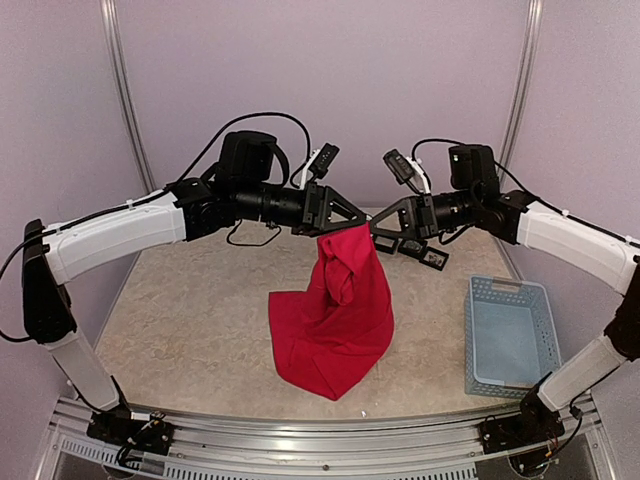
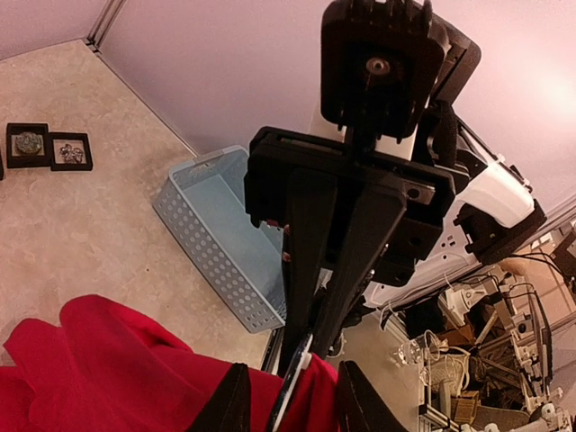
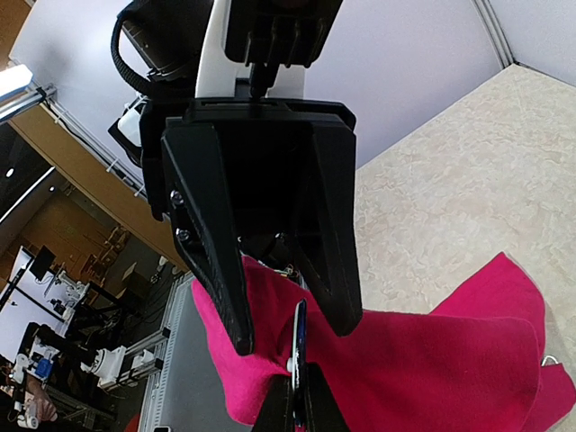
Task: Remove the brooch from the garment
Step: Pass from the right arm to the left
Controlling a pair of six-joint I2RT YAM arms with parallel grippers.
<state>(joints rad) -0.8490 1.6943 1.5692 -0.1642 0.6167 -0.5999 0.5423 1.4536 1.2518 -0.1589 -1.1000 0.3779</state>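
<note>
Progress: unfinished, by my judgement. The garment (image 1: 335, 310) hangs between both grippers, its lower folds on the table (image 1: 190, 320), and no brooch has come free.
Brooch: cannot be picked out in any view; perhaps hidden at the pinched top.
Left gripper (image 1: 352, 217): fingers apart, cloth bunched between them; whether they grip it, I cannot tell.
Right gripper (image 1: 380, 228): fingers drawn narrow at the cloth's top; on pin or fabric, cannot tell.
Remaining: work the brooch loose and lift it away.
Count: one garment, one pale blue basket (image 1: 470, 340), three small black display trays (image 2: 29, 144), two grippers.
</note>
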